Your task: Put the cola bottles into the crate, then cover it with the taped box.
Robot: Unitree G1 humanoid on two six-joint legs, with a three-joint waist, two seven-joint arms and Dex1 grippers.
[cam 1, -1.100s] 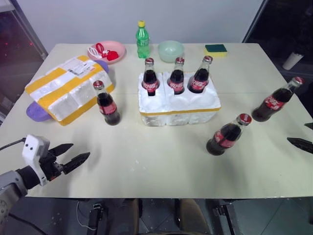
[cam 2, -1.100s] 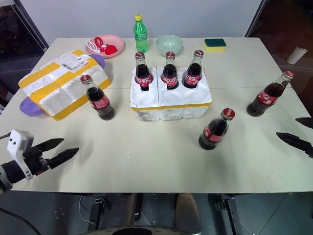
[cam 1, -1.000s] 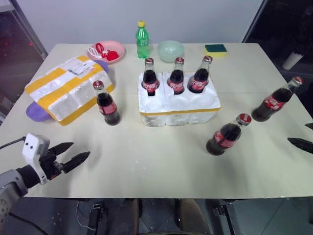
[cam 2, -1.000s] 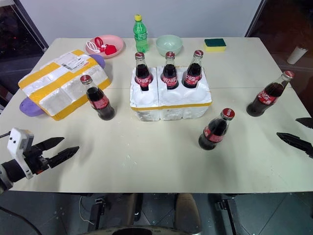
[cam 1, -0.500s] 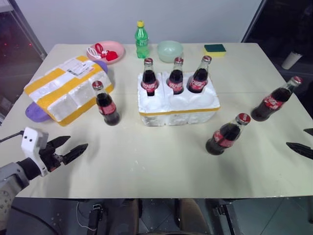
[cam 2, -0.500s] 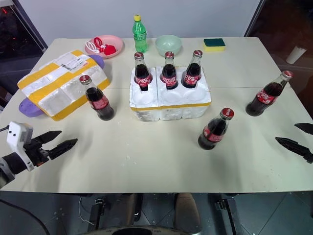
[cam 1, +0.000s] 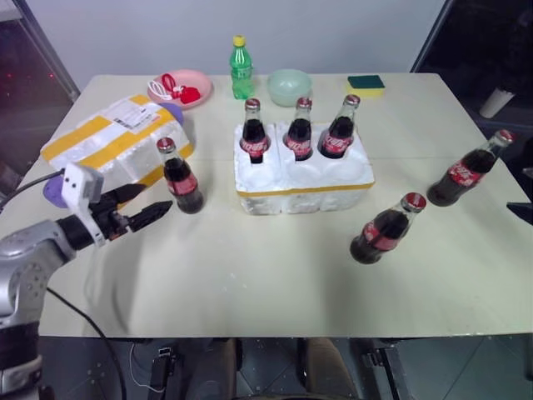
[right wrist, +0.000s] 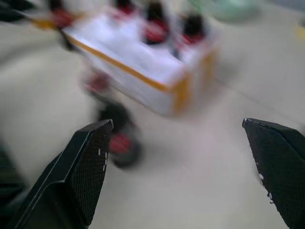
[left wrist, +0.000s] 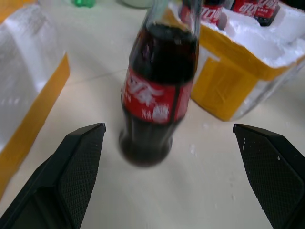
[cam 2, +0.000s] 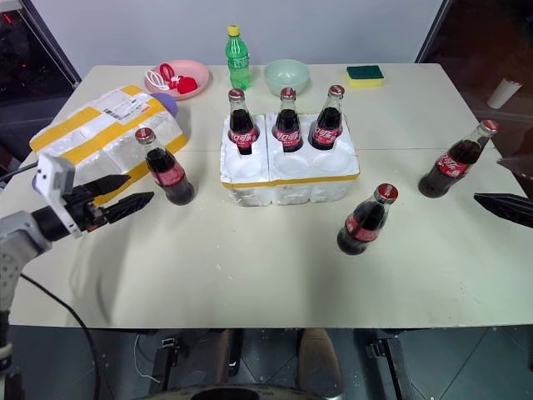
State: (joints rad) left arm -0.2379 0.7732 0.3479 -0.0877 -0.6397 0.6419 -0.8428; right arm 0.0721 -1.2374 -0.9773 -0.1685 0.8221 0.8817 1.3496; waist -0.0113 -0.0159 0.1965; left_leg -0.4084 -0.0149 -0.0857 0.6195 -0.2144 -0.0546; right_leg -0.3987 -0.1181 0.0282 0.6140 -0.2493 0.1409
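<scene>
The crate (cam 1: 304,185), a low white foam tray with a yellow band, stands mid-table. Three cola bottles (cam 1: 300,132) stand in its back wells, and the front wells are empty. Three more bottles stand loose: one left of the crate (cam 1: 181,179), one in front to the right (cam 1: 383,232), one far right (cam 1: 466,171). The taped box (cam 1: 100,146) lies at the left. My left gripper (cam 1: 154,204) is open, its tips just short of the left loose bottle (left wrist: 159,95). My right gripper (right wrist: 177,124) is open at the right edge, pointing toward the crate.
Along the far edge stand a green plastic bottle (cam 1: 242,67), a pink plate (cam 1: 181,87) with red and white items, a pale green bowl (cam 1: 290,86) and a sponge (cam 1: 366,82). A purple object (cam 1: 58,190) lies under the taped box. Bare table spreads in front of the crate.
My left gripper has risen and moved forward from the near left edge up to the left loose bottle. My right gripper has lifted and moved forward. Both stay open.
</scene>
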